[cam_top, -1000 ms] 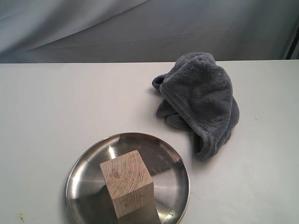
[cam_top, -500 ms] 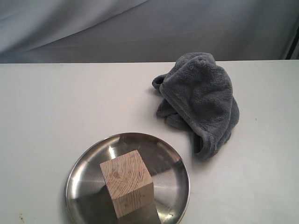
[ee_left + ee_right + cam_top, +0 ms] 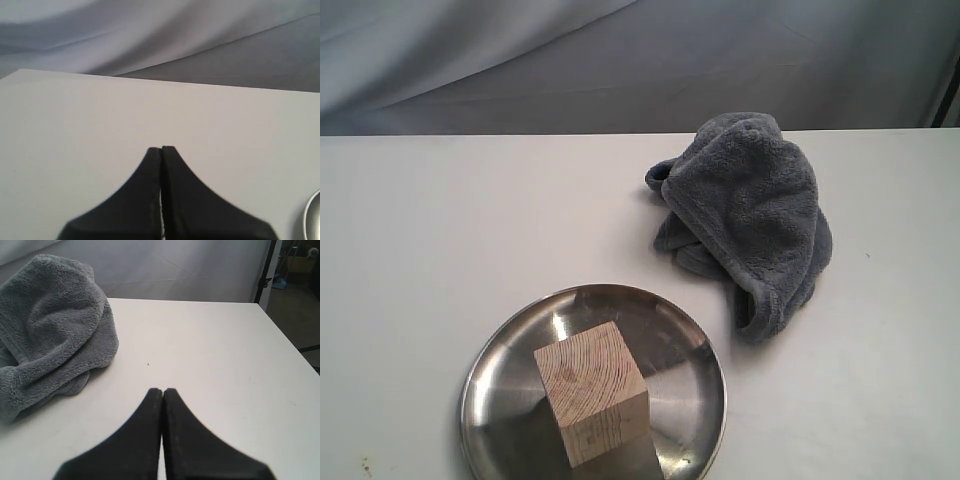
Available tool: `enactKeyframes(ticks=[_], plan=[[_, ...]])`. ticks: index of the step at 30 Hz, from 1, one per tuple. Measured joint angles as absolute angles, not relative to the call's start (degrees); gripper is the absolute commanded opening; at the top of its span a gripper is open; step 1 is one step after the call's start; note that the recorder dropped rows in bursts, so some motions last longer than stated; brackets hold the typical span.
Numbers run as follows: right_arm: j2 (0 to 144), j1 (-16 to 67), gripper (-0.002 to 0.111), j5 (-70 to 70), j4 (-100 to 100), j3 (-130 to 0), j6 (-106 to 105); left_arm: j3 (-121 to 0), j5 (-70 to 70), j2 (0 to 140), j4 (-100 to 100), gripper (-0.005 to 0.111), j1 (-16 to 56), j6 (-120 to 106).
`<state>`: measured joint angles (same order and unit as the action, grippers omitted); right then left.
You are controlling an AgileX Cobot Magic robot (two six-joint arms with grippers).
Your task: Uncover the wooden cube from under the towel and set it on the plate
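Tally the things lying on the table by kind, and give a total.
wooden cube: 1
towel: 1
plate: 1
Total: 3

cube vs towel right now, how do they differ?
The wooden cube is pale, rigid and sharp-edged; the towel is dark grey, fluffy and crumpled. The cube sits on the plate; the towel lies on the table, apart from the plate. Both are uncovered.
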<state>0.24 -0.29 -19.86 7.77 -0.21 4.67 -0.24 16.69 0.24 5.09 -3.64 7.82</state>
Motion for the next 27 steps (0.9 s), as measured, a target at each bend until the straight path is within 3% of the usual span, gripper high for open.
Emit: enactKeyframes(ticks=[8,27], plan=[[0.2,-0.3,0.000,-19.9,7.8,-0.2,4.7,-0.2,20.5,0.2,-7.6,0.000,-3.8,-9.3],[0.2,-0.3,0.000,-19.9,7.8,-0.2,4.7,-0.2,20.9,0.2,-7.7,0.000,-3.8,-10.5]])
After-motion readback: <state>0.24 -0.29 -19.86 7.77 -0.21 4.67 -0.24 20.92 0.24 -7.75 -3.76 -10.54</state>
